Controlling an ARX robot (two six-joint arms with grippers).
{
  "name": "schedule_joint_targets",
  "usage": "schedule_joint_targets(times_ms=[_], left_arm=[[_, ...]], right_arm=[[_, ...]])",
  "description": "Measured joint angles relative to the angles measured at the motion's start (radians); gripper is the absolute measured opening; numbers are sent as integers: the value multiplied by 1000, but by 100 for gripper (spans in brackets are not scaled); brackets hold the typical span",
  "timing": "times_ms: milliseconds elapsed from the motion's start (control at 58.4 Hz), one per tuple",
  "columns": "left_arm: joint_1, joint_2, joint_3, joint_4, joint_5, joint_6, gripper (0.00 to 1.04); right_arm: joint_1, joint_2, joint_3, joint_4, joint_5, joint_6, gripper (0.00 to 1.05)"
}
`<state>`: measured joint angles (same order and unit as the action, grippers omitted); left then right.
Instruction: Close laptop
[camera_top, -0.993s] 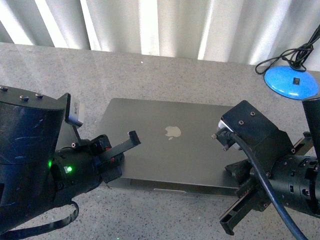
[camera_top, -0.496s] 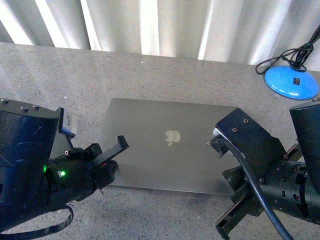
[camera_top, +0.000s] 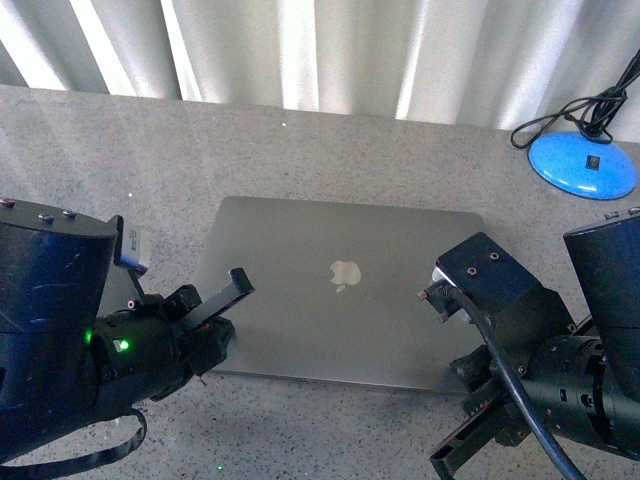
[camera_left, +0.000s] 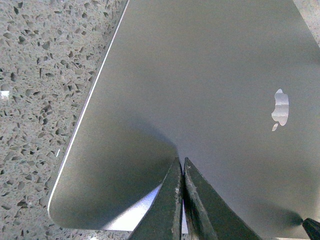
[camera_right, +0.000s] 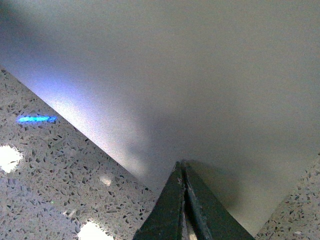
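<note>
The space-grey laptop (camera_top: 340, 300) lies flat on the speckled stone table (camera_top: 150, 160) with its lid down and the silvery apple logo (camera_top: 345, 272) facing up. My left gripper (camera_top: 222, 335) is shut and empty, its tips resting on the lid near the front left corner, as the left wrist view (camera_left: 180, 161) shows with the lid (camera_left: 200, 75) and logo (camera_left: 281, 107). My right gripper (camera_top: 475, 370) is shut and empty at the lid's front right corner; in the right wrist view (camera_right: 181, 164) its tips touch the lid (camera_right: 200, 75). Keys and screen are hidden.
A blue round lamp base (camera_top: 583, 163) with a black cable stands at the back right. A pale curtain (camera_top: 300, 50) hangs behind the table. Bare stone shows left of the laptop (camera_left: 40, 75) and by its right corner (camera_right: 50, 175).
The lid has gone from slightly raised at its front edge to flat on the base. Both grippers have moved down and towards the front with it.
</note>
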<state>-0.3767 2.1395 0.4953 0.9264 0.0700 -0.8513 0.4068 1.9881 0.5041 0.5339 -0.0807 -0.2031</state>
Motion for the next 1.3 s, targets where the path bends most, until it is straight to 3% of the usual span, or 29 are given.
schedule_joint_targets(times_ms=[171,359,633,839,1027,1129,1181,1301], left_arm=[[16,-24,-12,-24,-29,11,4],[48,-117,-47,-50,-132,78,4],[121,-454,-105,-47,-558,266,4],[128,-484,-114,-50,-583,294,37],[129,-481,-116,-45,-577,303,67],[157,-424,-178,173,-422,440,51],[181,-418,-233,290,-347,536,39],[223,-492,-309,433,-261,683,17]], right_arm=[[1,-1,-3,11,1,9,1],[-2,-48,-21,18,0,-6,1],[-23,-333,-47,23,38,-109,1],[-85,-638,-61,21,124,-186,3],[-154,-858,-77,29,185,-163,35],[-151,-852,-88,45,193,-142,51],[-150,-842,-142,179,284,-41,42],[-190,-904,-232,264,280,105,21]])
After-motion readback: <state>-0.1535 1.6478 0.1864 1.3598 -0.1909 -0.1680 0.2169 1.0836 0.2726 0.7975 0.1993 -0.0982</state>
